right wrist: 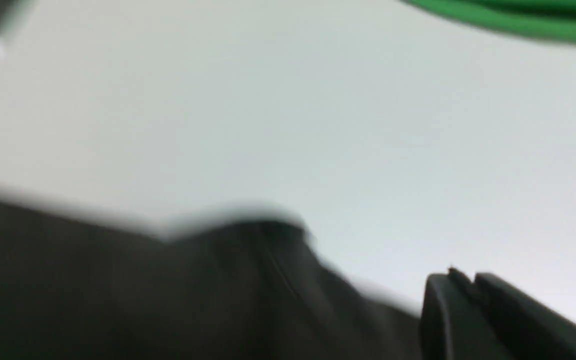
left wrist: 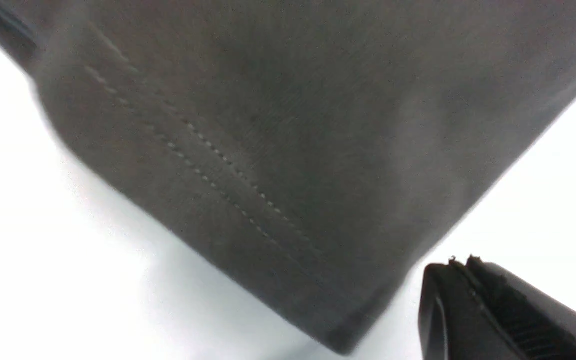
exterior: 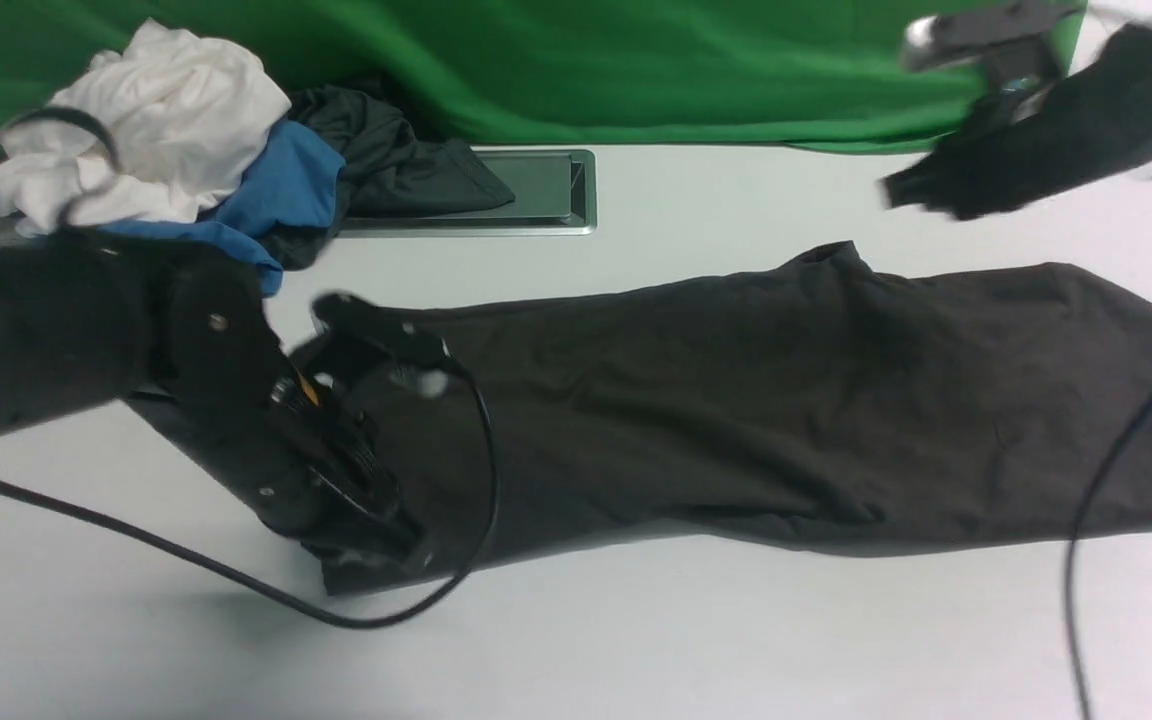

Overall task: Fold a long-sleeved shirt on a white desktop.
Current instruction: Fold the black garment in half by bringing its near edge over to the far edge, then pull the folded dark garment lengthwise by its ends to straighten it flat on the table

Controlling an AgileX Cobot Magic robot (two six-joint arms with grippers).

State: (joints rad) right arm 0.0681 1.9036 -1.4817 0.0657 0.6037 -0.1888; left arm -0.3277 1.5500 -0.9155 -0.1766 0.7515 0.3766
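- Pressing its two jaws together, my left claw (left wrist: 460,270) has nothing between them; in the left wrist view the tips meet in a thin seam.
- Just beside those tips lies a corner of the long-sleeved shirt (left wrist: 278,165), with its stitched hem running along the edge. Whether the claw touches the cloth I cannot tell.
- In the front view my left claw (exterior: 386,560) sits low at the shirt's left end, on the edge nearest me, with my left arm reaching in from the left above it.
- My right claw (right wrist: 460,280) also looks closed and empty in its wrist view, though that picture is blurred, so a hairline gap could be hidden.
- Below it in that view are dark folds of the shirt and then bare worktop.
- In the front view my right claw (exterior: 911,190) is raised at the far right, blurred, above the shirt's far-right part and apart from it.
- The long-sleeved shirt (exterior: 736,400) lies stretched as a long band across the white worktop (exterior: 686,620), from my left claw out past the right edge of the front view.
- Two black cables cross the scene: one (exterior: 236,575) loops over the worktop by my left arm, another (exterior: 1116,470) hangs across the shirt's right end.
- Farther back, a metal-framed panel (exterior: 556,190) is set into the worktop.
- Left of the panel sits a heap of garments: white (exterior: 156,110), blue (exterior: 286,190) and dark (exterior: 396,160), the dark one spilling onto the panel.
- Behind everything hangs a green cloth (exterior: 636,70).
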